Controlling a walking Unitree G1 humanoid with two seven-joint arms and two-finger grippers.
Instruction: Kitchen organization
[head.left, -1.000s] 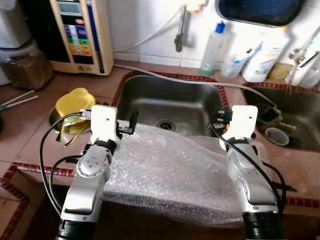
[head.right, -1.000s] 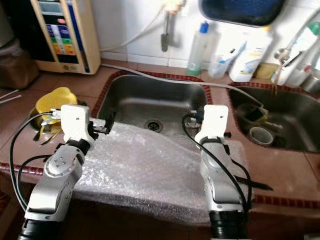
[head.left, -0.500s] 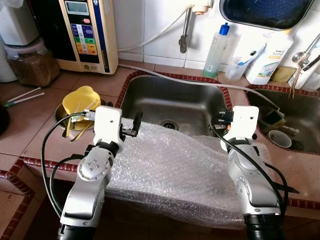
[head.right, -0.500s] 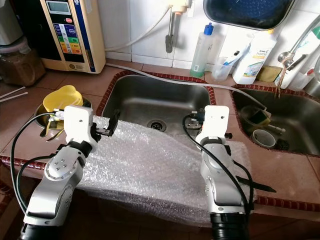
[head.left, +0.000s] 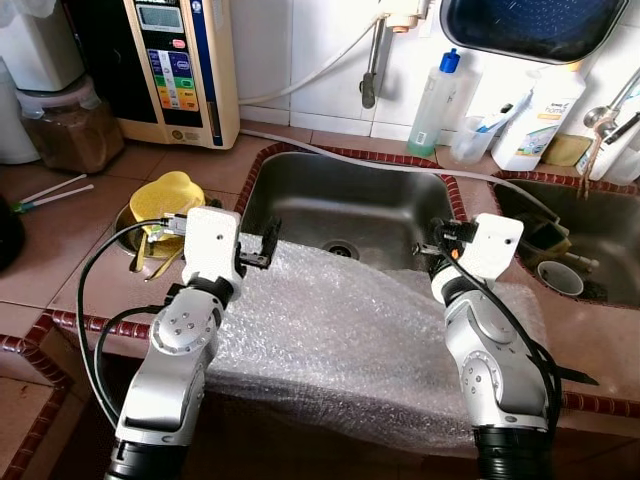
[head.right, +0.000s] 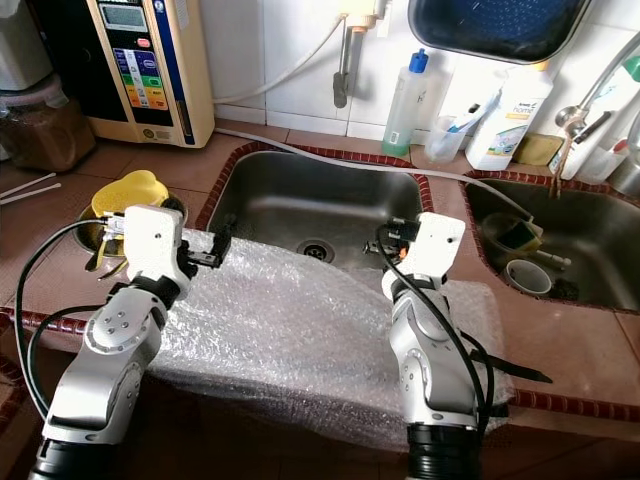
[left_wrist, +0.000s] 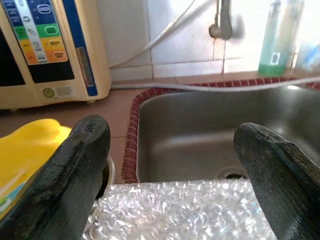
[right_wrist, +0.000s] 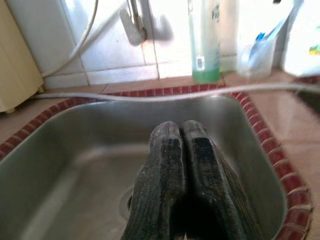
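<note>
Bubble wrap (head.left: 340, 340) drapes the bench (head.left: 60, 250) near edge, over the sink (head.left: 340, 200) | left end effector (head.left: 262, 243) spread at its far-left corner | right end effector (right_wrist: 182, 150) pressed together, empty | risk: one-sided grip may slide the sheet off.

Silver jointed arms; white wrist blocks; looping black cables; textured black fingers (left_wrist: 75, 170).

A terracotta-tiled counter (head.left: 60, 250) with a red brick-pattern edge is seen; the wall (head.left: 300, 50) behind is covered in white tiles.
</note>
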